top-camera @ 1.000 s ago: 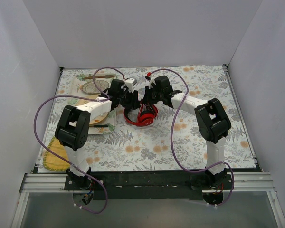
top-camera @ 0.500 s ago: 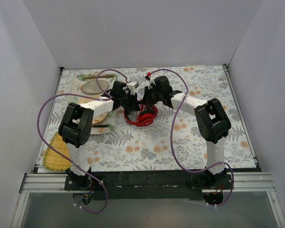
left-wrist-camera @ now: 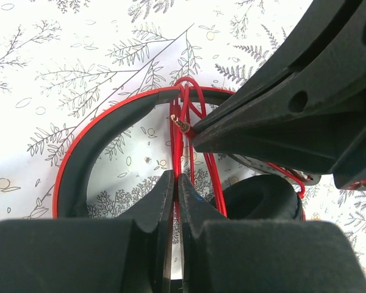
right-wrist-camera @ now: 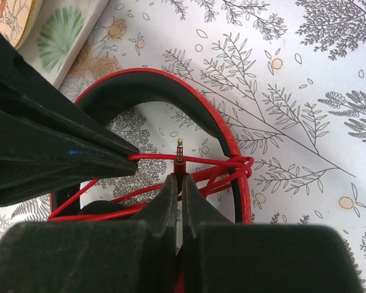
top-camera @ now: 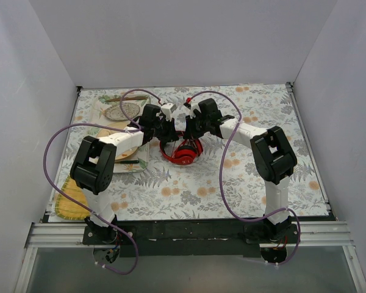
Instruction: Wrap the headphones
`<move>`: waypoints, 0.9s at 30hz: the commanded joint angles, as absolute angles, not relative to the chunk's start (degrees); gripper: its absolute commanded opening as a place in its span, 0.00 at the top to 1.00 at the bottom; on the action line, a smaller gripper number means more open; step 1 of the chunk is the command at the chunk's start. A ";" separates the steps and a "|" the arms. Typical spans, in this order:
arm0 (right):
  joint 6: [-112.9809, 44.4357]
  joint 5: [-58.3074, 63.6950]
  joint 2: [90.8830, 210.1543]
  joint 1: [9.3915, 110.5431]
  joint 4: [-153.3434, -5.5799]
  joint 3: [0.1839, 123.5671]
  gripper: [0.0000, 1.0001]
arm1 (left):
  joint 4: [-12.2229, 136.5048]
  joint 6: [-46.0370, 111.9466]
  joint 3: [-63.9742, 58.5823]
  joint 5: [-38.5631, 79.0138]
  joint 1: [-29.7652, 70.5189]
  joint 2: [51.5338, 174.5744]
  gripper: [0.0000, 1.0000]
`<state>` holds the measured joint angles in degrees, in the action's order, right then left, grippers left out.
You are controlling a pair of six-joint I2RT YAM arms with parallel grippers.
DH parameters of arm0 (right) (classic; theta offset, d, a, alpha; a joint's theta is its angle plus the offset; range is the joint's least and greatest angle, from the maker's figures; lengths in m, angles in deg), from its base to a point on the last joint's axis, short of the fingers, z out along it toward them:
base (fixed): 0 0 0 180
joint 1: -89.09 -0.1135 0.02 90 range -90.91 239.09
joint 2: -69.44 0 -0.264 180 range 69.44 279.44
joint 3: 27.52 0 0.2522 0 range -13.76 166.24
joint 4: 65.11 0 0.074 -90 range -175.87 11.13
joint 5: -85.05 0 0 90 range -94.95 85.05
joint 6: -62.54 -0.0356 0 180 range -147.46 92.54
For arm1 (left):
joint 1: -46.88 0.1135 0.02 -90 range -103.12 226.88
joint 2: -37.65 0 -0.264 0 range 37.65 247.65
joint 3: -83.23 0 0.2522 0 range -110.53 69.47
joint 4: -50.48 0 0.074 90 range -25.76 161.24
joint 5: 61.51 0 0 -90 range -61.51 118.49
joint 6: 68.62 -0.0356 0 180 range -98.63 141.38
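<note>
The red headphones (top-camera: pixel 182 152) lie on the floral cloth at mid-table, between both grippers. In the left wrist view the black-and-red headband (left-wrist-camera: pixel 97 137) arcs on the cloth, with the thin red cable (left-wrist-camera: pixel 198 104) looped round it and a black earcup pad (left-wrist-camera: pixel 259 195) at the right. My left gripper (left-wrist-camera: pixel 175 181) is shut on a strand of the cable. My right gripper (right-wrist-camera: pixel 180 180) is shut on the cable's plug (right-wrist-camera: pixel 180 152), whose gold tip points up inside the headband arc (right-wrist-camera: pixel 189 101). The grippers nearly touch above the headphones (top-camera: pixel 178 125).
A patterned plate (top-camera: pixel 121 112) with a stick lies on a mat at the back left. A yellow woven mat (top-camera: pixel 72 198) lies at the front left. White walls enclose the table. Purple cables loop over both arms.
Both grippers stay over the headphones; the left arm shifted slightly and its purple cable loop moved. The headphones sit a little lower and more folded together.
</note>
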<state>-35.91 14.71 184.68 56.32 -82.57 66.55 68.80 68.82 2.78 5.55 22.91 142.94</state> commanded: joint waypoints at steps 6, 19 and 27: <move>-28.60 18.96 187.39 54.38 -88.89 70.36 0.99 | 64.60 70.15 4.17 6.78 22.97 138.55 1.00; -22.63 18.26 189.59 54.29 -95.13 73.44 0.99 | 58.44 71.03 7.78 10.20 22.97 134.68 1.00; -20.96 17.38 188.97 54.20 -95.22 73.70 0.99 | 57.04 71.82 7.34 11.51 22.97 135.29 1.00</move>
<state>-23.58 17.73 188.20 54.55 -90.57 73.02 61.61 71.55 8.04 8.80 22.78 139.62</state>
